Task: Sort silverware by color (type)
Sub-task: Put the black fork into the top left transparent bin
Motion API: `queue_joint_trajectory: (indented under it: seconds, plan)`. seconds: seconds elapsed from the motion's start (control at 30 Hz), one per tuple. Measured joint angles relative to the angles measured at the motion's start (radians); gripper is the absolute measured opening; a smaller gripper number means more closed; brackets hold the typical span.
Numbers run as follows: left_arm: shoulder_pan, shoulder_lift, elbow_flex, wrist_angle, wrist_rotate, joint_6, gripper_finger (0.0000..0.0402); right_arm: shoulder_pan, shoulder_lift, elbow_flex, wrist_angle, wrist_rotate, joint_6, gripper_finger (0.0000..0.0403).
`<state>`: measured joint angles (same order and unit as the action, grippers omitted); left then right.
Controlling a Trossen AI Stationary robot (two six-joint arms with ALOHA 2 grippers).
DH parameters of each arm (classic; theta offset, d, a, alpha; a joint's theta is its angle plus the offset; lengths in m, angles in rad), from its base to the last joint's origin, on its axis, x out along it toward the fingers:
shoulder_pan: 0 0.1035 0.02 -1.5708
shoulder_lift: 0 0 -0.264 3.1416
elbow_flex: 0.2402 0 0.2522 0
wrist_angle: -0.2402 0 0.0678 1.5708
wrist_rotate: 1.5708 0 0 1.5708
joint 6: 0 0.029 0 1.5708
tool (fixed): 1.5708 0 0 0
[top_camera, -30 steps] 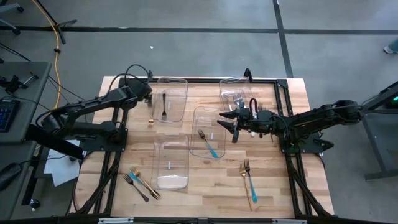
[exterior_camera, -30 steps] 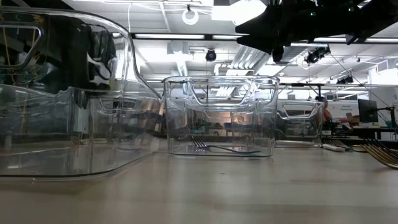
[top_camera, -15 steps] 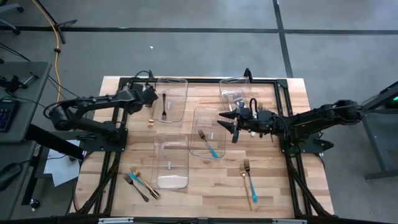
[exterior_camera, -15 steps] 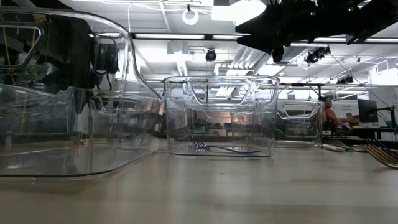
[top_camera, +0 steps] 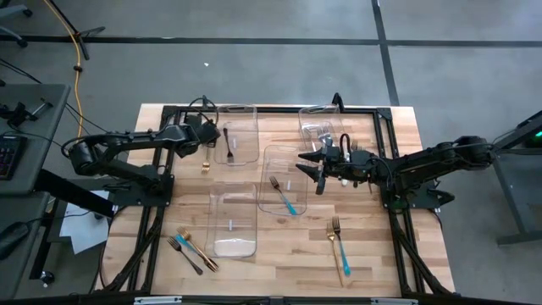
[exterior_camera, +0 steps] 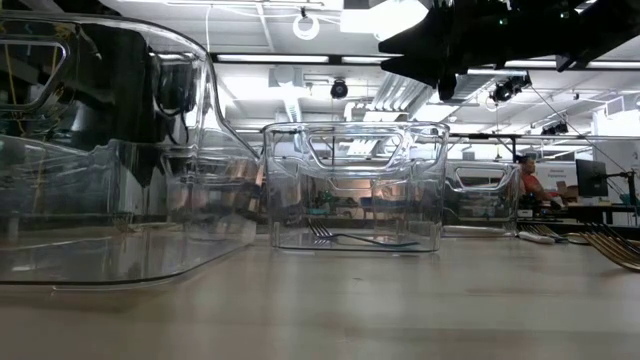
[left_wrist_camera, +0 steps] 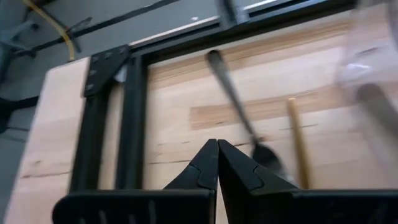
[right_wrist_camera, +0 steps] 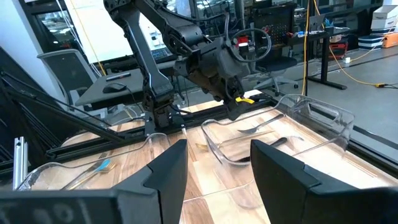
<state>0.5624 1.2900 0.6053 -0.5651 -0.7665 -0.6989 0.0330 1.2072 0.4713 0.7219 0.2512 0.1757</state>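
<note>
Left claw (top_camera: 212,133) sat near the desk's (top_camera: 373,254) far-left corner, at the left wall of the far-left bin (top_camera: 237,135), fingers (left_wrist_camera: 202,168) clenched on nothing in the wrist view. A black fork (top_camera: 229,146) lay inside that bin, just beside the claw. A gold utensil (top_camera: 205,164) lay on the desk outside the bin's left wall.

Right claw (top_camera: 312,165) hovered over the centre bin's (top_camera: 284,180) far-right part, fingers (right_wrist_camera: 163,168) released w/ a clear gap, holding nothing. In that bin lay a teal-handled fork (top_camera: 284,195).

Far-right bin (top_camera: 319,127) held silver forks (top_camera: 320,132). Near-left bin (top_camera: 232,220) sat toward the near edge. Near the near-left corner, three pieces lay close together on bare wood: a teal-handled one (top_camera: 184,241), a dark fork (top_camera: 184,255) and a gold one (top_camera: 198,252). Toward the near-right corner, a gold fork (top_camera: 335,244) and another teal-handled piece (top_camera: 340,252) lay touching or overlapping; can't tell which.

Low view: fork (exterior_camera: 350,238) in the centre bin; a person (exterior_camera: 528,180) far off in the room.
</note>
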Motion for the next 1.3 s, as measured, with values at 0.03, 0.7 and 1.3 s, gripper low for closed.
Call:
queue_joint_trajectory:
  seconds: [0.03,0.7,1.3]
  plan:
    - [-0.002,0.000,0.000,0.010,0.003,0.015,0.0000,0.000,0.000,0.000,0.000,0.000,0.000,0.0171]
    - [0.244,-0.002,-0.025,0.256,0.522,0.470,0.0000,0.000,0.000,0.000,-0.024,0.000,0.005,0.0171]
    - [0.310,-0.219,-0.355,0.749,0.617,0.545,0.0000,0.000,0.000,0.000,-0.057,0.000,0.031,0.0171]
